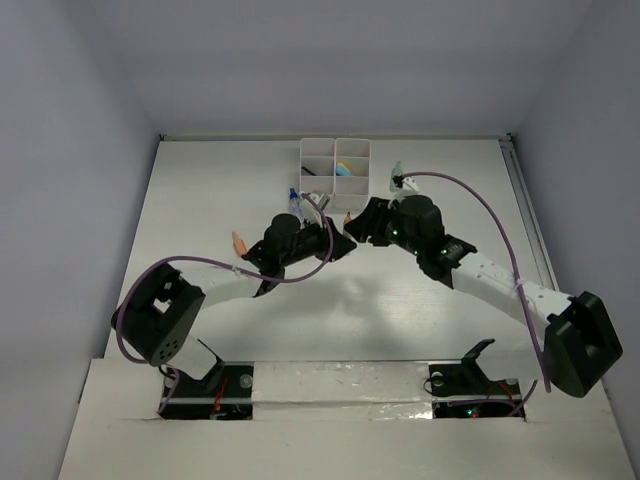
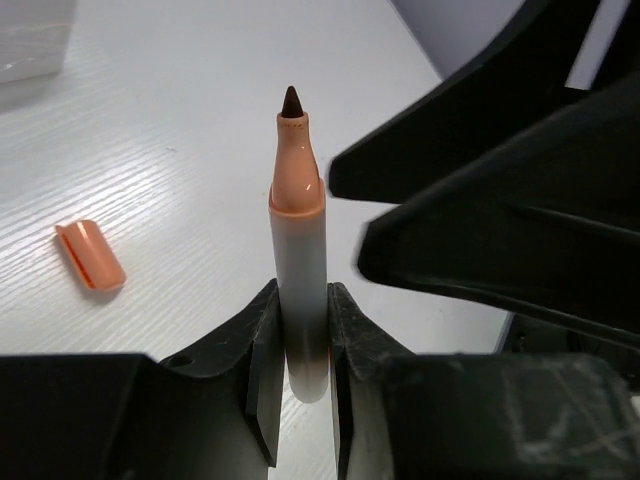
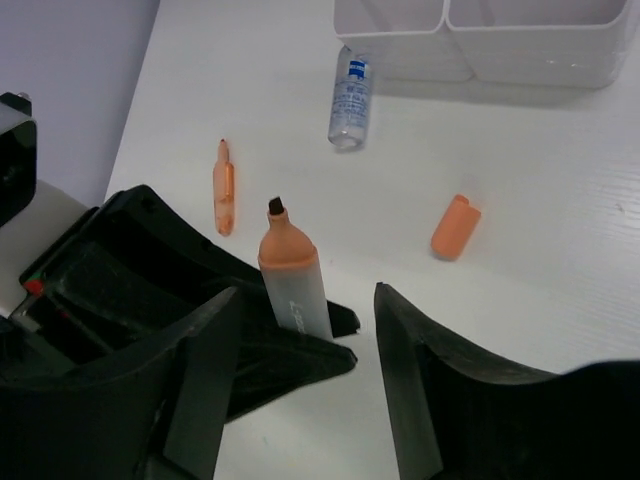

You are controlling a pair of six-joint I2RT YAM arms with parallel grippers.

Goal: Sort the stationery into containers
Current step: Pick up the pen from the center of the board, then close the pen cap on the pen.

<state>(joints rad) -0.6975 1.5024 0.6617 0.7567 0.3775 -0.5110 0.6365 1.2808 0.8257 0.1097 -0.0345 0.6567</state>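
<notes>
The marker (image 2: 298,260) stands out straight away: uncapped, dark chisel tip bare above an orange collar, its pale barrel pinched low down in the left pincer (image 2: 300,305) and held clear of the bench (image 3: 560,250). The right pincer (image 3: 307,292) faces it with its jaws spread wide, one on either side of the barrel and, as far as I can see, not touching it. The marker's orange cap (image 3: 455,227) lies on the bench well apart from the tip, and beyond it sit the white containers (image 3: 520,50), with a small blue-and-white tube (image 3: 348,98) just in front of them and an orange pen (image 3: 223,187) off to one side. It looks to me like a hand-over or a recapping being set up, and that is where it could go sour. The two pincers are crowded close, so if the right one closes low it may catch the left one's fingers rather than the barrel. A loose or early release would drop the marker tip-down and ink the bench. Binning it uncapped would leave the cap stranded.
</notes>
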